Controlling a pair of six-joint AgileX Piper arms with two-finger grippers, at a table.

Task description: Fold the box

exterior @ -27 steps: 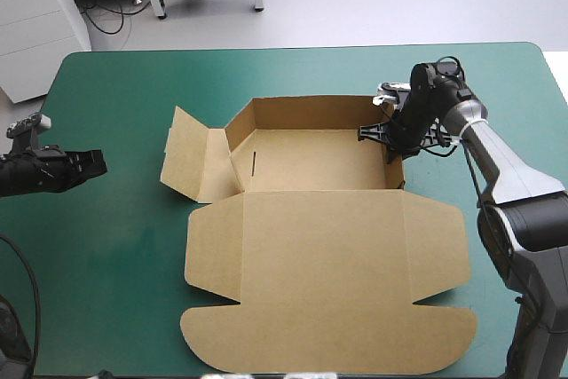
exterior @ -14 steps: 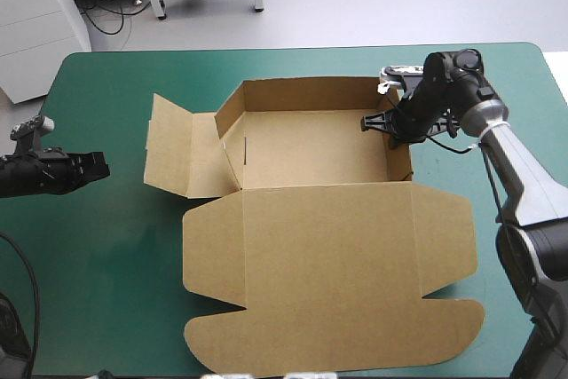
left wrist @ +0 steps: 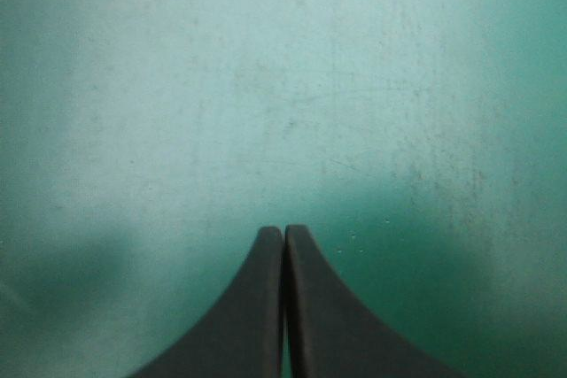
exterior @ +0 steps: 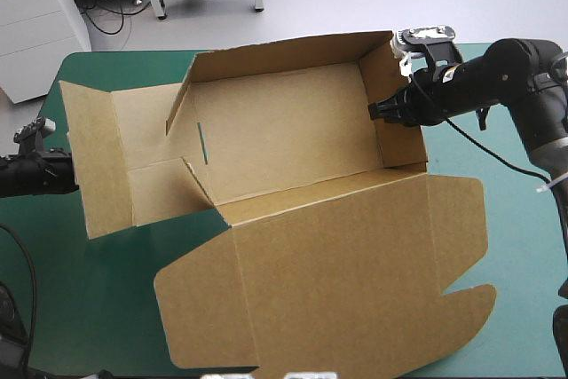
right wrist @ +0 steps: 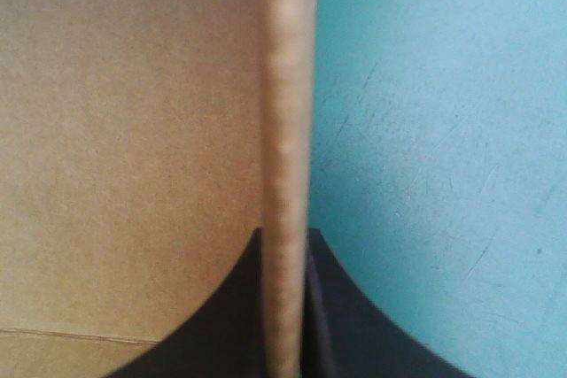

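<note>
Now your right gripper point(exterior: 380, 113), pinching the box point(exterior: 293, 130) by its right wall, holds it higher than before; left gripper point(left wrist: 283, 241) closed, empty; left side untucked.

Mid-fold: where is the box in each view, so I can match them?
High view: the box fills the centre, right wall in the right pincer.
Left wrist view: absent; only teal-green cover ahead of the left pincer.
Right wrist view: wall edge-on between the fingers.
Shared: the teal-green cover.
</note>
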